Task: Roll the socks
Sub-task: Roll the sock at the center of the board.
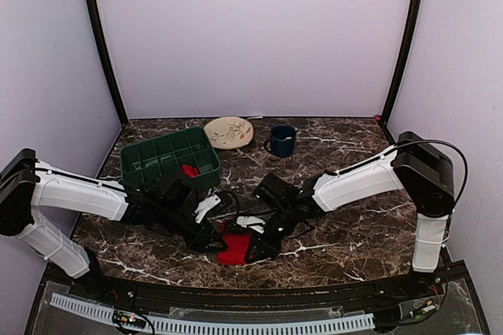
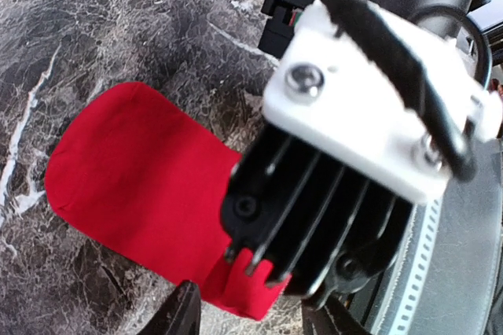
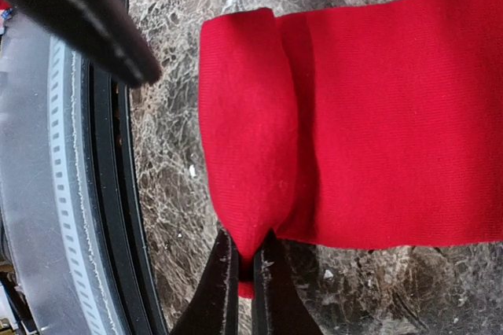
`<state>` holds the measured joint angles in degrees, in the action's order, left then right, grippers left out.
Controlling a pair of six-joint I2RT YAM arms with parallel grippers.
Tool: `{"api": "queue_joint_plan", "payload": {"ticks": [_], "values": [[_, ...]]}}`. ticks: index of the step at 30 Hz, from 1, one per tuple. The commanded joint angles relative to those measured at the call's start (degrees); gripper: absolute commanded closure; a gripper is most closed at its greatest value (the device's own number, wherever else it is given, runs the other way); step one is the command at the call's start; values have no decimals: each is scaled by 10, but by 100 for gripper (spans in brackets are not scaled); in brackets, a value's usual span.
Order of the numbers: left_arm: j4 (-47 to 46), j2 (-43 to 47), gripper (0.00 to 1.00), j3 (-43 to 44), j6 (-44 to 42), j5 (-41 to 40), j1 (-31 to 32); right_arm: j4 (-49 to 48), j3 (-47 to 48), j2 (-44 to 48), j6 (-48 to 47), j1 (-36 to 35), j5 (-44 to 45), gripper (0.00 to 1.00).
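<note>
One of the red socks [image 1: 234,248] lies flat on the marble table near the front edge, between both grippers. In the right wrist view its near end [image 3: 245,138] is folded over into a thick roll. My right gripper [image 3: 246,263] is shut on the edge of that fold. My left gripper [image 2: 255,315] stands with its fingers [image 2: 182,313] apart, astride the sock's [image 2: 141,185] folded corner, and neither finger visibly touches the cloth. The right gripper's body [image 2: 354,154] hangs over that end. A second red sock, bundled [image 1: 190,170], lies in the green basket.
A green plastic basket [image 1: 157,158] stands at the back left. A beige plate [image 1: 229,132] and a dark blue mug [image 1: 282,140] stand to the right of it. The table's front edge with its black rim [image 1: 236,292] is just beside the sock.
</note>
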<state>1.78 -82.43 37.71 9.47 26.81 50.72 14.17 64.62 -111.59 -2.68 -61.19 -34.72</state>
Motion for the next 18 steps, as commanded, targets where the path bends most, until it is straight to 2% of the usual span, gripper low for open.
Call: {"api": "queue_joint_plan", "payload": {"ticks": [1, 5, 7, 18], "values": [[-36, 31, 54, -27, 1, -46, 15, 10, 10, -12, 6, 11, -49, 100], [-56, 54, 55, -46, -2, -56, 22, 11, 30, -18, 11, 18, -72, 100], [-69, 69, 57, -58, -12, -87, 43, 18, 42, -33, 14, 25, -103, 100], [-72, 45, 58, -52, -43, -123, 92, 60, 74, -61, 7, 34, -132, 100]]}}
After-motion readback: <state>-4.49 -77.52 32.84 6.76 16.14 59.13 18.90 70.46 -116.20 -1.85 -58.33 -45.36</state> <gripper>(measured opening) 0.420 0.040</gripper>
